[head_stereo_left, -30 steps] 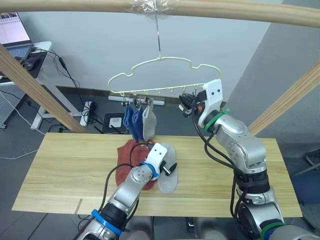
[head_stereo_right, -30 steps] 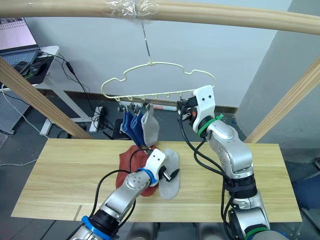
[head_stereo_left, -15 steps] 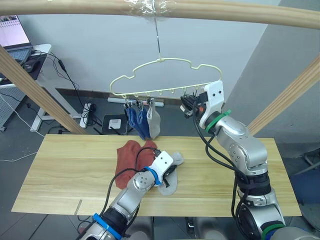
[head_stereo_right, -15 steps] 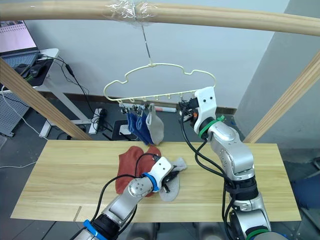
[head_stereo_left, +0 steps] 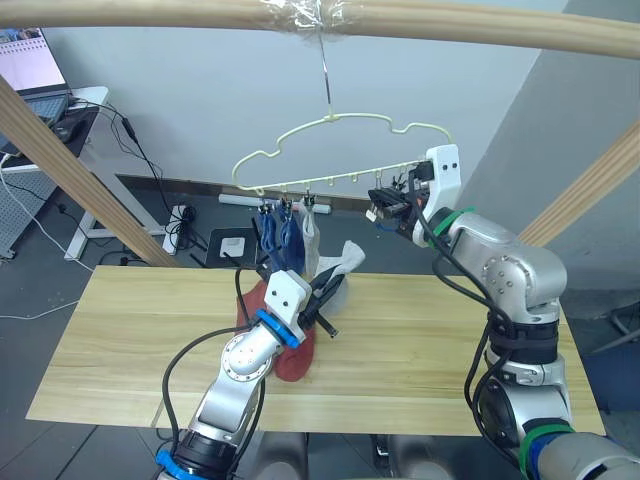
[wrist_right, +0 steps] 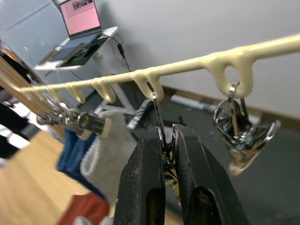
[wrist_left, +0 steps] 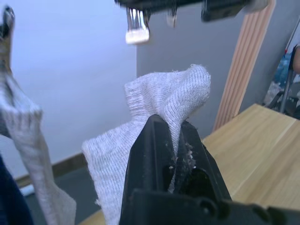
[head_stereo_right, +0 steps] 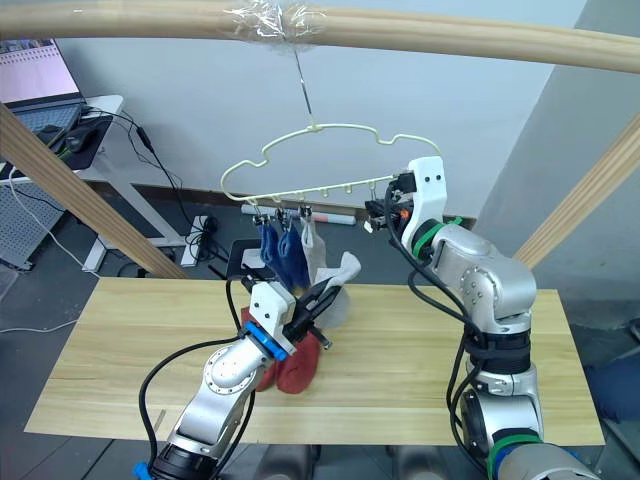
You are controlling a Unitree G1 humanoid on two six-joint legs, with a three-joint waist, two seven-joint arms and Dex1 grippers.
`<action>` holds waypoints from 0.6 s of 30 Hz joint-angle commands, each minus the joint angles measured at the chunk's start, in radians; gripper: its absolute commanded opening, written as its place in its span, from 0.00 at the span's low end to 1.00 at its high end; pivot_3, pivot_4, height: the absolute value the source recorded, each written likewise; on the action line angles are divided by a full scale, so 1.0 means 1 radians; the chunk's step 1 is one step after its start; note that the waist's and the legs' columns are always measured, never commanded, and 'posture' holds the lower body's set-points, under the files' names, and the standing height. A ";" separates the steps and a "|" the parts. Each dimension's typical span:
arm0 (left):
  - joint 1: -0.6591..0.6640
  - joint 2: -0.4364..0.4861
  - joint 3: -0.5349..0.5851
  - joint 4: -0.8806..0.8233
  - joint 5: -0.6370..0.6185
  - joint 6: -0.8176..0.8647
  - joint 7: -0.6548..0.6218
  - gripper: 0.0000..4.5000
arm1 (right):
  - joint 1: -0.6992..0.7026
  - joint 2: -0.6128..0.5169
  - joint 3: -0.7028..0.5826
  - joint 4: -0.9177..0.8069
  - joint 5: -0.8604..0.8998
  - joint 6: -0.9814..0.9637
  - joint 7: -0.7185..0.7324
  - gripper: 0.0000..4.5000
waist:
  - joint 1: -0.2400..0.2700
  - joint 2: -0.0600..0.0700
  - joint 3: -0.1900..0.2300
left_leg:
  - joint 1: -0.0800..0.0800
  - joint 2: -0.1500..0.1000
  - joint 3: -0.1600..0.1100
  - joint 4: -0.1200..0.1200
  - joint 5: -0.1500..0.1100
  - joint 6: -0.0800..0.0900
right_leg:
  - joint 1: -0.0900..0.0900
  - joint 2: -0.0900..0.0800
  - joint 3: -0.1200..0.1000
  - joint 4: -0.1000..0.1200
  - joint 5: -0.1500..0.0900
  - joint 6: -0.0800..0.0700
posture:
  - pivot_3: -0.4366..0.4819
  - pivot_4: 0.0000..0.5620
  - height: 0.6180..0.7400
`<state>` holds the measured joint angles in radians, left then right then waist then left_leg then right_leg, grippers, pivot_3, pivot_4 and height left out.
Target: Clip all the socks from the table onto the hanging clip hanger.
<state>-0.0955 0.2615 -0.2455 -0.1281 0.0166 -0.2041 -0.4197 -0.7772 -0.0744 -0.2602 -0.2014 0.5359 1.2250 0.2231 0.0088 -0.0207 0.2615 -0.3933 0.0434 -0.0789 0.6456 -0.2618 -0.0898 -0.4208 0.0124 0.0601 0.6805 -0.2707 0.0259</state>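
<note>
My left gripper [head_stereo_left: 318, 293] is shut on a light grey sock [head_stereo_left: 336, 262], held up above the table [head_stereo_left: 120, 340]; in the left wrist view the sock [wrist_left: 164, 93] folds over the black fingertips. Rust-red socks [head_stereo_left: 297, 358] lie on the table under that arm. The pale-yellow clip hanger [head_stereo_left: 340, 150] hangs from the top pole, with two blue socks [head_stereo_left: 275, 235] and a grey sock [head_stereo_left: 308, 228] clipped at its left end. My right gripper [wrist_right: 165, 133] is shut on a metal clip [wrist_right: 159, 112] under the hanger's bar [wrist_right: 187, 63].
A round wooden pole frame [head_stereo_left: 480, 25] spans overhead, with slanted poles [head_stereo_left: 70, 170] on both sides. A free clip [wrist_right: 241, 129] hangs beside the pinched one. A desk with a laptop [head_stereo_left: 30, 70] and floor cables stand behind the table on the left.
My left gripper has shut on the grey sock and raised it off the table toward the hanger. The right gripper stays on its clip, and the hanger has swung slightly right.
</note>
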 commanded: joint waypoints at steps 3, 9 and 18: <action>-0.046 -0.046 0.022 -0.012 0.004 -0.006 0.045 0.00 | -0.059 0.077 -0.191 0.009 0.059 0.229 -0.126 0.01 | 0.001 0.000 0.000 | 0.000 0.000 0.000 0.000 0.000 0.000 | 0.000 0.000 0.000 0.000 0.000 0.000 | 0.56 0.43 1.00; -0.104 -0.068 0.031 0.032 0.002 -0.005 0.045 0.00 | -0.101 0.134 -0.270 0.004 0.068 0.310 -0.182 0.01 | -0.001 0.000 0.000 | -0.001 0.000 0.000 -0.001 0.000 0.001 | -0.001 0.000 -0.001 0.000 0.000 0.000 | 0.56 0.44 1.00; -0.084 -0.060 0.022 0.034 -0.003 -0.024 0.024 0.00 | -0.132 0.152 -0.315 0.008 0.056 0.326 -0.213 0.01 | -0.003 0.000 0.000 | -0.001 0.000 0.000 0.000 0.000 0.001 | -0.001 0.000 -0.001 -0.001 0.000 0.000 | 0.55 0.45 1.00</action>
<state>-0.1939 0.2000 -0.2250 -0.0644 0.0215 -0.2063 -0.3865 -0.9175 0.0853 -0.5500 -0.1930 0.6113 1.5389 0.0383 0.0057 -0.0206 0.2616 -0.3945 0.0430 -0.0793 0.6451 -0.2615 -0.0891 -0.4215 0.0124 0.0593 0.6800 -0.2706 0.0260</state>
